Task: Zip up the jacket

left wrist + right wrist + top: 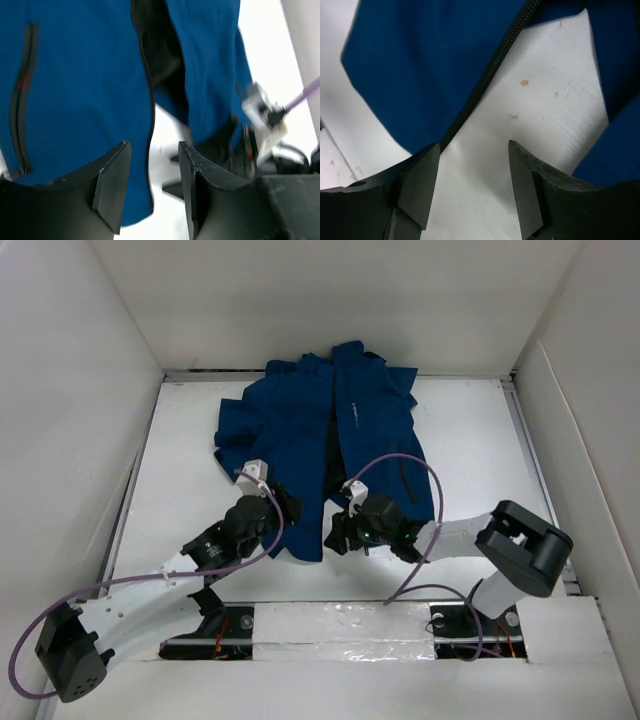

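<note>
**Jacket unzipped, both grippers open at hem**

The jacket [290,430] lies flat on the white table [480,440], collar toward the far wall and hem toward the arms. Its front is open, with dark lining showing between the two panels. The left gripper [152,190] is at the lower edge of the left-hand panel, jaws parted and holding nothing. The right gripper [472,185] is at the gap near the hem, jaws parted wider and empty. Bare table shows between its fingers, with the zipper [505,55] edge just beyond.
</note>
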Controlling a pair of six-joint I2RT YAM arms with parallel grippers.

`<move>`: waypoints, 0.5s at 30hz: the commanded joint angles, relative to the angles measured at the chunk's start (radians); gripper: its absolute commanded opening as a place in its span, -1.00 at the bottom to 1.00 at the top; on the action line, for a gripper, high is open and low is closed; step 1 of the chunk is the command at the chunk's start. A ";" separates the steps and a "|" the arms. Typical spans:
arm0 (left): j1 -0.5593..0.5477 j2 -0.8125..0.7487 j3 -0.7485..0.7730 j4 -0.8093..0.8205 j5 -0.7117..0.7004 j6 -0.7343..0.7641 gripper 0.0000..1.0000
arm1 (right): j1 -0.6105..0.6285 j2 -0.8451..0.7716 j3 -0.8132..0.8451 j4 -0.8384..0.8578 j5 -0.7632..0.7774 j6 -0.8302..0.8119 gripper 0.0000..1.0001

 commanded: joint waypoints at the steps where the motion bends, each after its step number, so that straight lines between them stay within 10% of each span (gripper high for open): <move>1: -0.029 -0.048 -0.049 -0.048 0.061 -0.016 -0.19 | -0.005 0.072 0.021 0.243 0.019 0.030 0.30; 15: -0.061 -0.105 -0.054 -0.128 0.071 -0.006 -0.14 | -0.036 0.321 0.035 0.614 -0.099 0.133 0.34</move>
